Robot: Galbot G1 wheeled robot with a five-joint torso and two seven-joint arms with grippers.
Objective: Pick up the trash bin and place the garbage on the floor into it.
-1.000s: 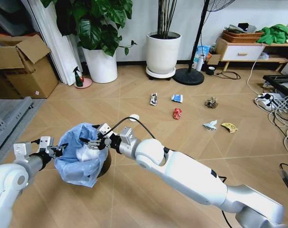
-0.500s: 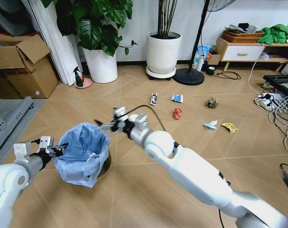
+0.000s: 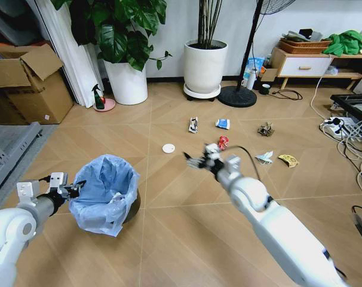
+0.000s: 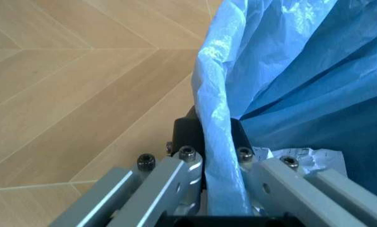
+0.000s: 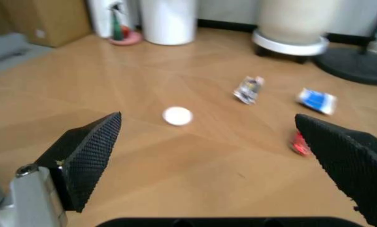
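Bin held steady, free arm out over the litter

The left gripper (image 3: 66, 190) clamps the trash bin (image 3: 105, 192) rim so the bag stays open above the floor (image 3: 169, 239); the right gripper (image 3: 199, 160), fingers wide apart, hangs between the white disc (image 3: 168, 147) and red can (image 3: 223, 142).

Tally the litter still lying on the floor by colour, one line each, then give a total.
White: 1, the disc
Black-white: 1, the wrapper
Blue: 2, the wrapper and the face mask
Red: 1, the crushed can
Brown: 1, the crumpled paper
Yellow: 1, the wrapper
Total: 7
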